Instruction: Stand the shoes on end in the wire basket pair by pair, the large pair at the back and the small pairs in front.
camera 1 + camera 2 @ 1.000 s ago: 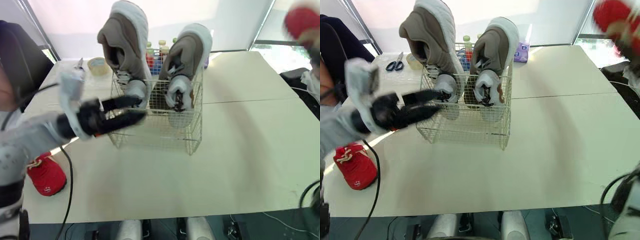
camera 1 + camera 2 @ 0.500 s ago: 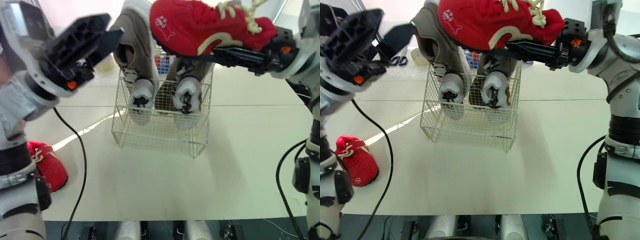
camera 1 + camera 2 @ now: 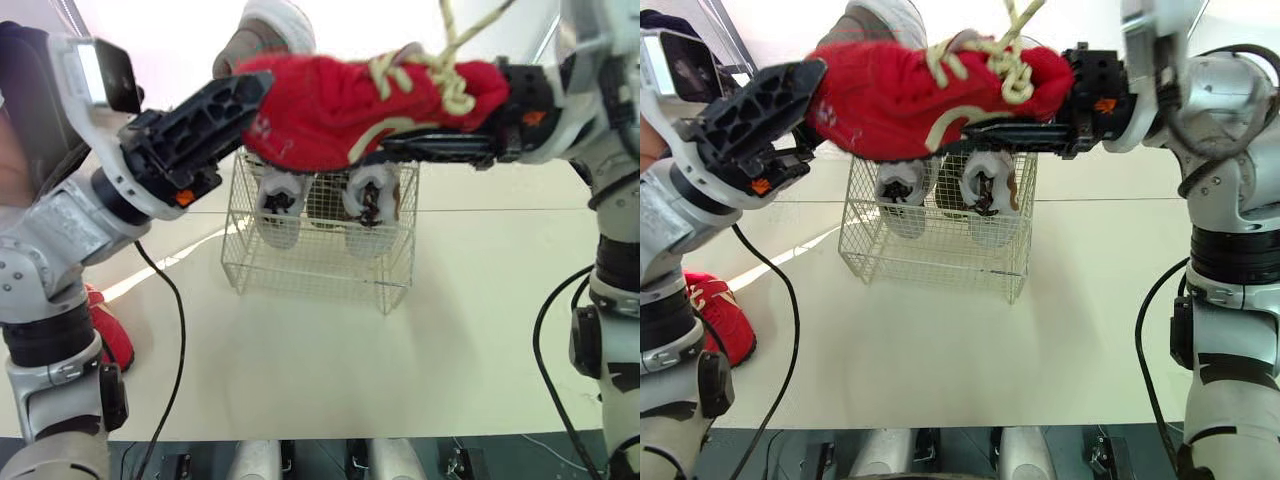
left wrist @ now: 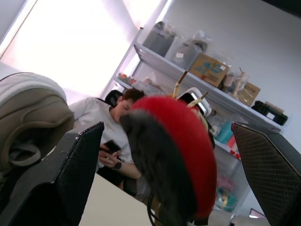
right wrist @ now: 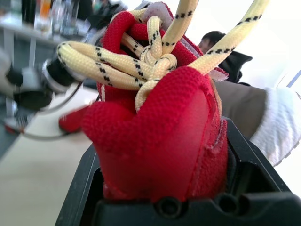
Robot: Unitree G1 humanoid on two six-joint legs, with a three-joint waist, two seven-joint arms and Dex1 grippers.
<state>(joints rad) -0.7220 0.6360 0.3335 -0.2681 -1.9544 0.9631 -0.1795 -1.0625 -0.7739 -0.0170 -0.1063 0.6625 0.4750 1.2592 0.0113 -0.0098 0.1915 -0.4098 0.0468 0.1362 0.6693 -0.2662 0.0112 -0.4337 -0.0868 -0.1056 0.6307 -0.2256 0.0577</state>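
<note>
A small red shoe (image 3: pixel 350 105) with cream laces hangs in the air above the wire basket (image 3: pixel 320 262), lying sideways. My right gripper (image 3: pixel 372 150) is shut on it from the right, as the right wrist view of the red shoe (image 5: pixel 160 136) confirms. My left gripper (image 3: pixel 248 96) is open, and its fingers (image 4: pixel 80 174) straddle the shoe's left end (image 4: pixel 181 155). Two large brown-grey shoes (image 3: pixel 281 193) stand on end at the back of the basket. The other red shoe (image 3: pixel 722 322) lies on the table at the left.
The cream table (image 3: pixel 480 300) stretches wide in front of and to the right of the basket. A black cable (image 3: pixel 175 330) hangs from my left arm. A person (image 4: pixel 110 136) sits beyond the table, in front of shelves.
My right gripper has brought the red shoe leftward over the basket. My left gripper has risen from beside the basket to the shoe's left end.
</note>
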